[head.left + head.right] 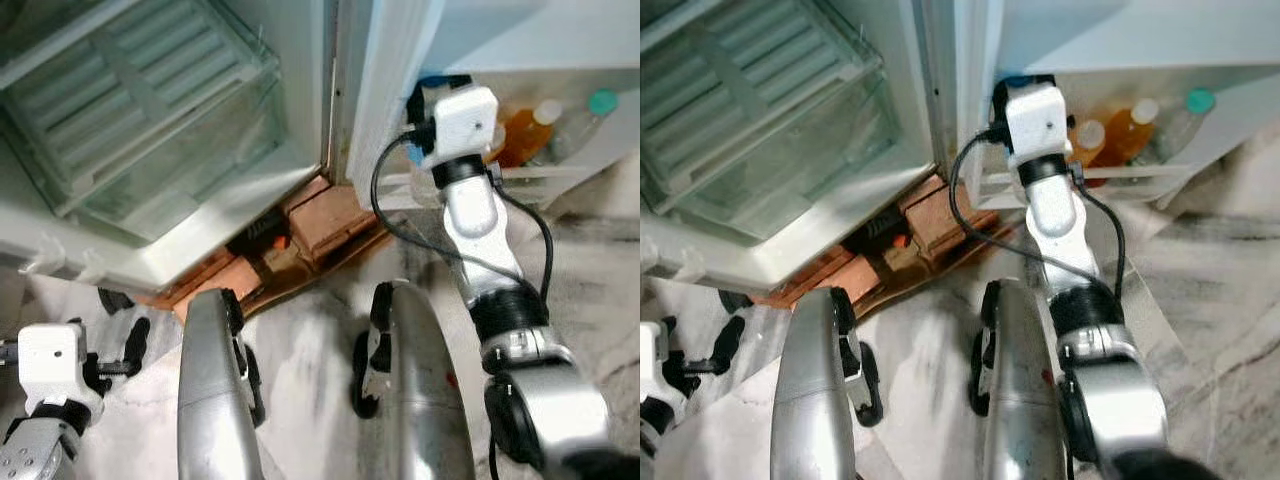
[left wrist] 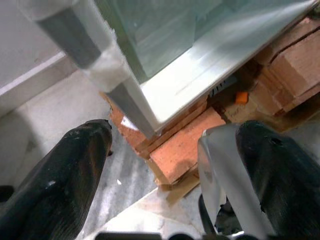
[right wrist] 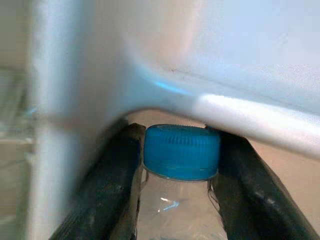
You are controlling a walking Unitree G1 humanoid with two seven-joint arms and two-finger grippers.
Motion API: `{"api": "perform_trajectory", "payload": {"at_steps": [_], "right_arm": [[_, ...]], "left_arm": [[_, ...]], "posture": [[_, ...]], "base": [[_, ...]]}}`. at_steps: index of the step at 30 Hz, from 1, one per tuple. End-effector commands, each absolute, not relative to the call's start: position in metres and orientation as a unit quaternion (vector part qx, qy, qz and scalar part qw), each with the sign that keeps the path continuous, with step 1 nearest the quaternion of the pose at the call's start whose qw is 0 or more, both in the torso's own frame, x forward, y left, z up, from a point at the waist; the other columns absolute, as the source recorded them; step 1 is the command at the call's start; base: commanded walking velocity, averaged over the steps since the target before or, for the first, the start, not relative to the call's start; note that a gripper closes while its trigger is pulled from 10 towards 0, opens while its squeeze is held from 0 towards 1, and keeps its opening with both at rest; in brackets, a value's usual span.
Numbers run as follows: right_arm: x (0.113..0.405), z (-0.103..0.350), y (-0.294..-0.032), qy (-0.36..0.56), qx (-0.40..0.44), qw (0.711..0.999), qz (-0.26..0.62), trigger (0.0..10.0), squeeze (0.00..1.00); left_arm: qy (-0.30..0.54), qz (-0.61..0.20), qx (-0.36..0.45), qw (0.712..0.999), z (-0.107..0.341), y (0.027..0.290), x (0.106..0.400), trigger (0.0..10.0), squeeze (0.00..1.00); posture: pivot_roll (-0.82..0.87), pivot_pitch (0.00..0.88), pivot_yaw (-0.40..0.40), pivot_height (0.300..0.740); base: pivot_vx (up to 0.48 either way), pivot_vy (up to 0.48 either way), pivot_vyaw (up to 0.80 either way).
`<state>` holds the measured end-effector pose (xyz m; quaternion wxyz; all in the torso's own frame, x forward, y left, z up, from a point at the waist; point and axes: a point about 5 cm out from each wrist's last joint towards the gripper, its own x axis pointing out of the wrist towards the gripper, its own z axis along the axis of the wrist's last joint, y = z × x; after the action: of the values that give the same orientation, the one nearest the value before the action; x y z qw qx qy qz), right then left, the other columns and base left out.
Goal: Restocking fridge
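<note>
Two head cameras look down at the open fridge (image 1: 150, 130) and floor. The right wrist camera sits very close to a blue cap (image 3: 182, 151). The left wrist camera looks from low down at the bricks (image 2: 182, 150) under the fridge, which the head cameras see too.

The right arm (image 1: 478, 225) is stretched forward and up, its white wrist housing (image 1: 458, 121) raised at the open fridge door's lower shelf. The right gripper (image 3: 181, 165) has its two black fingers (image 3: 112, 192) closed against either side of a clear bottle's blue cap (image 3: 182, 151) (seen close in the right wrist view). The left arm (image 1: 45, 395) hangs low at the robot's left side, and the left gripper (image 2: 165, 175) has its fingers (image 2: 65, 175) spread wide apart, holding nothing.
</note>
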<state>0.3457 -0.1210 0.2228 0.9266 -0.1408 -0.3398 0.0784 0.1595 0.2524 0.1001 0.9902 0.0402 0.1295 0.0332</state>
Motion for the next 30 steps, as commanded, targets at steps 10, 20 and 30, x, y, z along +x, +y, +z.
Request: {"api": "perform_trajectory", "payload": {"at_steps": [10, 20, 30], "right_arm": [[0.301, 0.230, -0.102, -0.371, -0.151, 0.910, 0.109, 10.0, 0.00], [0.307, 0.200, -0.120, -0.279, -0.154, 0.944, 0.090, 10.0, 0.00], [0.306, 0.200, -0.110, -0.282, -0.166, 0.937, 0.124, 10.0, 0.00]], "left_arm": [[0.158, 0.035, 0.050, 0.986, 0.090, 0.259, 0.160, 10.0, 0.00], [0.157, 0.022, 0.054, 0.986, 0.086, 0.259, 0.173, 10.0, 0.00], [0.149, 0.021, 0.059, 0.987, 0.085, 0.258, 0.181, 10.0, 0.00]], "posture": [[0.25, 0.396, 0.049, 0.540], [0.24, 0.371, 0.063, 0.540], [0.24, 0.355, 0.057, 0.540]], "base": [[0.000, 0.000, 0.00], [0.000, 0.000, 0.00], [0.000, 0.000, 0.00]]}}
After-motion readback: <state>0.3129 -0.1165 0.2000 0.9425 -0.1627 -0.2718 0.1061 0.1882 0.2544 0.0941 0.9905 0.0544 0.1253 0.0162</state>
